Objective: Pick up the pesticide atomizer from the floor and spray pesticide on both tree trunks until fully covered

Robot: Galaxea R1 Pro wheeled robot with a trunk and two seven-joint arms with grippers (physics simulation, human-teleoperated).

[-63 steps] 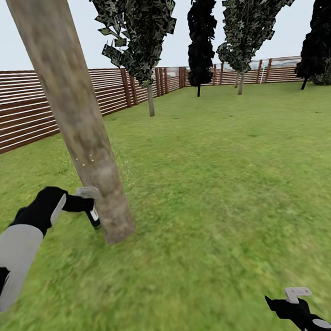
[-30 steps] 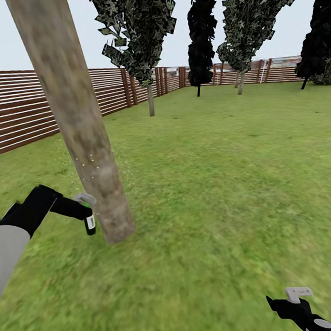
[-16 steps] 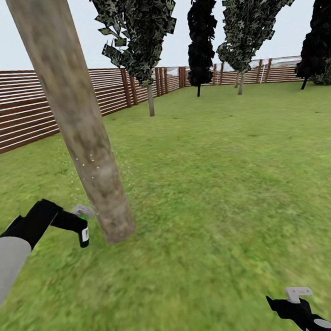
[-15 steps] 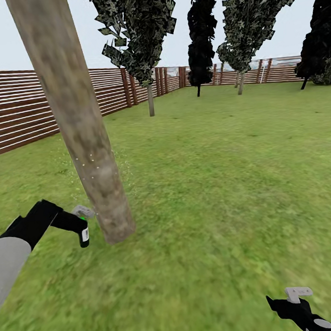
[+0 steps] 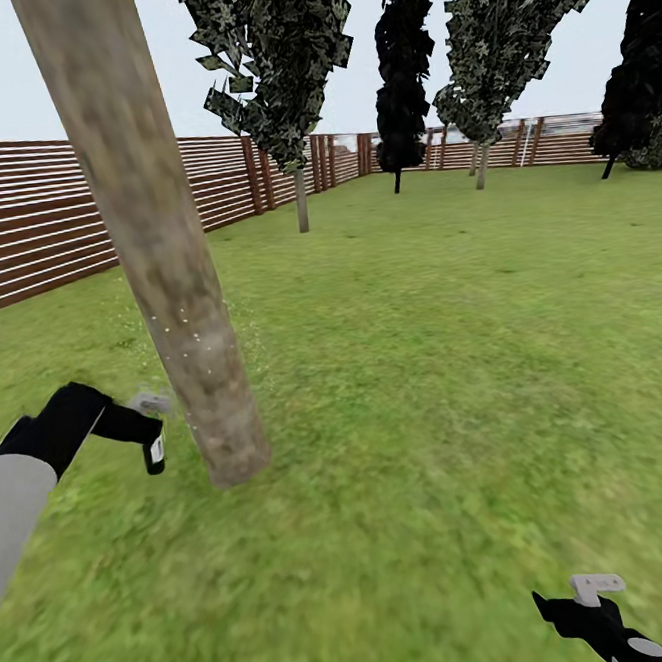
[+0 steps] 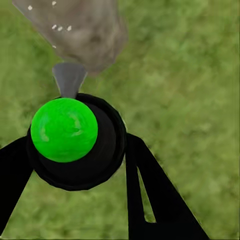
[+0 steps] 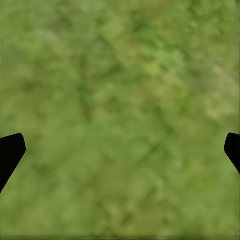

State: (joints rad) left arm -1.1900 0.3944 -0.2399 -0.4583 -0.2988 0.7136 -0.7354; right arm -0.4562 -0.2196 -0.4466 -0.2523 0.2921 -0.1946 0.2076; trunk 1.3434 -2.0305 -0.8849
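We find the left claw (image 5: 147, 434) clamped on the pesticide atomizer (image 5: 155, 449), held low above the grass (image 5: 424, 363) just beside the base of the near tree trunk (image 5: 184, 314) and apart from it. In the left wrist view the atomizer (image 6: 75, 142) sits between the black fingers (image 6: 145, 185), its grey nozzle toward the trunk (image 6: 80, 30), which carries white specks. The right claw (image 5: 581, 610) hangs low over the lawn; in the right wrist view its fingertips (image 7: 11, 150) stand wide apart over bare grass. A brown slatted fence (image 5: 30, 222) bounds the garden, with further trees (image 5: 283, 64) inside it.
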